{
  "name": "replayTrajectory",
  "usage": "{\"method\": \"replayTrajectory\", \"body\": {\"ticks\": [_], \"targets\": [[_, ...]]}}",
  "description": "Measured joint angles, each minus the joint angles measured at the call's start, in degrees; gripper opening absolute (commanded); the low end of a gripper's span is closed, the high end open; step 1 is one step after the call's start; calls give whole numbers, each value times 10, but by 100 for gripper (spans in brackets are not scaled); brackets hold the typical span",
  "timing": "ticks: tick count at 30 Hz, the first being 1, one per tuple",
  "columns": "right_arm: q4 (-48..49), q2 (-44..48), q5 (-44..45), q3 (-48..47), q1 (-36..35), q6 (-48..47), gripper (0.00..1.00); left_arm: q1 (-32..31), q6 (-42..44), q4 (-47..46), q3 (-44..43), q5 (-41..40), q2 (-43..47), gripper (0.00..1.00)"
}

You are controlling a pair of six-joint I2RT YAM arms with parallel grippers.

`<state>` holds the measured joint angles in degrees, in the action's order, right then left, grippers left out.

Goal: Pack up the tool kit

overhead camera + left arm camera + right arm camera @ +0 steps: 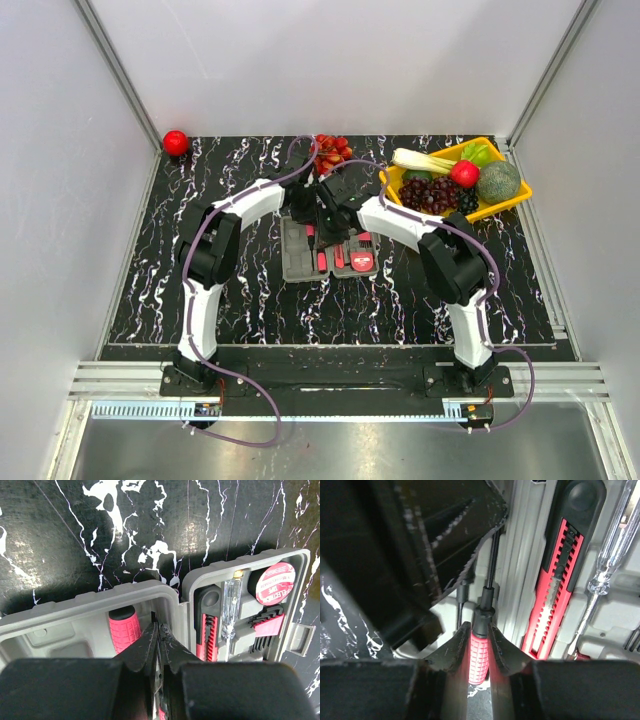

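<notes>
Five pieces already lie in their moulded beds, so by my reading the packing is well past halfway. The grey case (295,262) lies open and flat in the middle of the table (400,305), between the two arms and well apart from the yellow fruit tray (500,208). In its right half sit the red-and-black knife (207,630), the clear-handled tester (231,605), the round tape roll (275,582) and a rack of hex keys (265,621). In the left half a red grip (124,630) with a black cap lies in its slot.

One piece is in hand. The right tool (479,630) is clamped on the ribbed red handle of a screwdriver (479,655), low over the left half, close beside the hinge ridge. Its dark shaft runs forward to the left tool (159,642). That one's jaws are pinched almost together, on what looks like the same shaft, though the contact itself is partly hidden. Whether the screwdriver is seated in its channel or only hovering over it, I cannot tell from these views.

What seems left is to press this screwdriver home, let go with both tools, fill any recess not yet filled, then fold the lid over and snap the latch. The wrist views do not show every compartment, so other gaps may remain.
</notes>
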<state>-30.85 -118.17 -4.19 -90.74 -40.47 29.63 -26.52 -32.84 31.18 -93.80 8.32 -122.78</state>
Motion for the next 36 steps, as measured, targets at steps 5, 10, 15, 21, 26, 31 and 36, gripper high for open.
{"method": "replayTrajectory", "body": {"ticks": [5, 10, 15, 21, 26, 31, 36], "targets": [[-2, -17, -1, 0, -2, -1, 22, 0, 0, 1, 0, -7, 0, 10], [-2, -18, -1, 0, -3, -5, 17, 0, 0, 3, 0, -13, 0, 12], [-2, -18, -1, 0, -4, -5, 14, 0, 0, 4, 0, -15, 0, 13], [0, -19, -1, 0, -5, -5, 5, 0, -1, 4, 0, -16, -1, 0], [3, -21, -1, 0, -6, -5, 0, 0, -1, 7, -4, -16, -4, 0], [7, -27, -5, -2, -6, -2, 0, 0, -2, 12, -9, -14, -11, 0], [6, -29, -5, -4, -6, 0, 0, 0, -5, 14, -11, -11, -14, 0]]}}
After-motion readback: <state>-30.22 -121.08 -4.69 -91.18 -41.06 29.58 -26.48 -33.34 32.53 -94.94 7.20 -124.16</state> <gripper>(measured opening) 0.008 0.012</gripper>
